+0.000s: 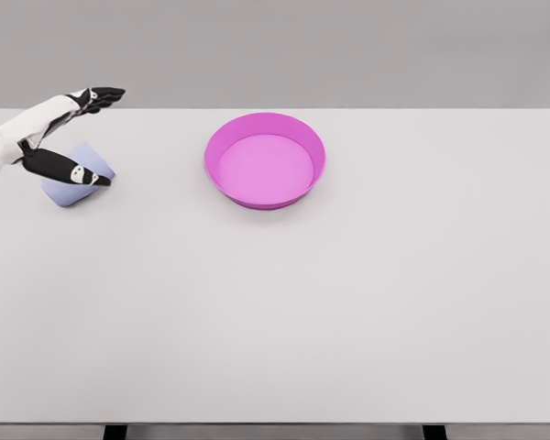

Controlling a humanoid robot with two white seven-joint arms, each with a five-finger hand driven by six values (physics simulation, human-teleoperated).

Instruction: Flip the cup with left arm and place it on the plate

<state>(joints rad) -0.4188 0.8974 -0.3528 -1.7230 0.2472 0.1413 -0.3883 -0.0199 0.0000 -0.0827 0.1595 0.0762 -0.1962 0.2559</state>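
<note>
Cup (73, 183), plate (265, 160), hand (69, 137): one of each shows, all in the upper half of the frame. The pale lavender cup sits at the upper left on the table (284, 312), well apart from the plate. The left hand, coming in from the left edge on a white arm, is spread around it: the black thumb (64, 169) lies across the front of the cup, touching or just over it, while the other fingers (99, 95) reach out straight above and behind, apart from the cup. The grasp is not closed. Whether the cup stands mouth up or mouth down cannot be told.

The table is a plain white top filling most of the frame, with dark legs just visible at the bottom edge. Behind it rises a bare grey wall (348, 46).

The plate is a magenta dish with a raised rim, upper middle of the frame, with nothing in it.
</note>
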